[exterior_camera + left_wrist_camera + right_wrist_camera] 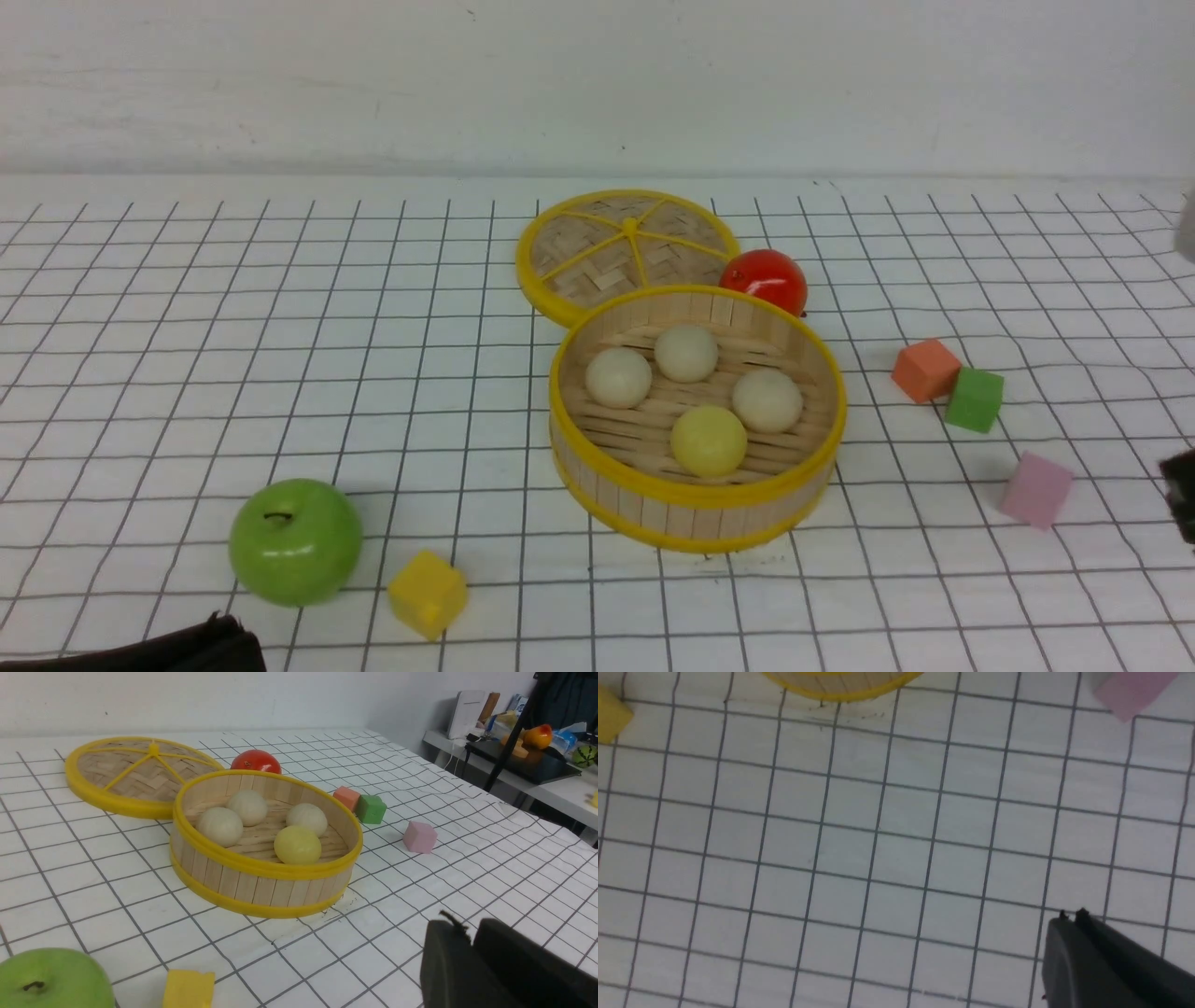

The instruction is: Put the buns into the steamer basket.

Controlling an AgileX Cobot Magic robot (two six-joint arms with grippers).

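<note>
Four small smooth dome buns [693, 394] (3 cream, 1 pale yellow) sit in round bamboo-slat steamer basket [695, 504] | L gripper [472, 938] nearly closed, empty; R gripper [1071, 914] closed, empty | I see both arms back, basket fwd of jaws, neither nearer.

A green apple [295, 541] beside a yellow cube [428, 594], a red fruit [766, 279] behind, orange [925, 370], green [974, 399] and pink cubes [1036, 489] at right

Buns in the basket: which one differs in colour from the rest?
The pale yellow bun, sitting nearest the steamer basket's front wall. The other three buns are cream-beige, arranged behind it.
</note>
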